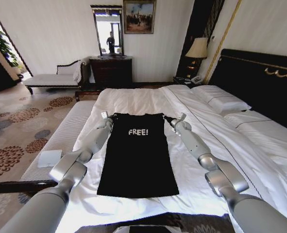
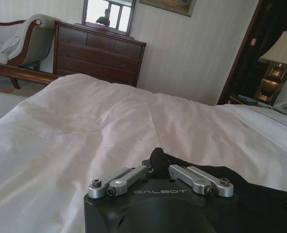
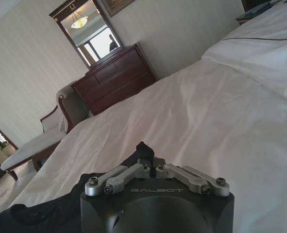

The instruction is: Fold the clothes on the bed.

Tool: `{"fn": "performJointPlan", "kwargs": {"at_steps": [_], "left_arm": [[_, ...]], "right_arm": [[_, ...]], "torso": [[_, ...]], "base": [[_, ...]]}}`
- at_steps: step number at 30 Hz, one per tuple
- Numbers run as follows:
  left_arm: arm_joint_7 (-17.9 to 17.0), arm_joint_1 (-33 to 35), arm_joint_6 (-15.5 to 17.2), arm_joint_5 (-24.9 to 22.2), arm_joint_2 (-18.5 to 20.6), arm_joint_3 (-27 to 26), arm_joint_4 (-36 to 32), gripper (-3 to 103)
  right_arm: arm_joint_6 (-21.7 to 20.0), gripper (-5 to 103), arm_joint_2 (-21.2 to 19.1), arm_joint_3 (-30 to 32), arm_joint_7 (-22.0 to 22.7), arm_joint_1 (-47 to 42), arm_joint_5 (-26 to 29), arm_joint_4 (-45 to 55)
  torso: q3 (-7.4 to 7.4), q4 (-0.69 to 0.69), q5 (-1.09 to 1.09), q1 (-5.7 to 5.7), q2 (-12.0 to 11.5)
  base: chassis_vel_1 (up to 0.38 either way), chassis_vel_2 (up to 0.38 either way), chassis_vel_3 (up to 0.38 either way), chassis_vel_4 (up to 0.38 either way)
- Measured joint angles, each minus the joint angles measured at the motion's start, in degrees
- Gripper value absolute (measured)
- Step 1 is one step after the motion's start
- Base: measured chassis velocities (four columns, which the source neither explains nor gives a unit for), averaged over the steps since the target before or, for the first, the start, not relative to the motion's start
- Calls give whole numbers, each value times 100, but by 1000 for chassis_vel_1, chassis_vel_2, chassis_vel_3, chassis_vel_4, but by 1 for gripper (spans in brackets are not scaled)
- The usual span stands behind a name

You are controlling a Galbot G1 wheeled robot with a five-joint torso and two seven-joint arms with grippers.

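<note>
The black T-shirt with white "FREE!" lettering lies flat as a long narrow rectangle on the white bed, collar end away from me. My left gripper is at its far left corner. In the left wrist view this gripper is shut, with a bump of the black fabric pinched at its tips. At the far right corner, my right gripper is also shut on the shirt. The right wrist view shows that gripper with a fold of the shirt in it. Both arms reach along the shirt's sides.
White pillows lie by the dark headboard on the right. A pale padded bench with a white box runs along the bed's left side. A chaise, dark dresser and lamp stand beyond.
</note>
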Motion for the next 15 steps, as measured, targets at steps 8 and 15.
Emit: {"fn": "performJointPlan", "kwargs": {"at_steps": [8,15], "left_arm": [[72,88,-147,114,-82,-84,21,1],[-60,655,-323,287,-5,-146,-434,1]], "right_arm": [[232,0,99,-43,-173,54,-156,-181],[599,0,-6,-56,-427,-418,-708,198]], "torso": [[-1,0,0,0,0],[-1,-2,0,-1,1]], "base": [[0,0,0,0],[0,0,0,0]]}}
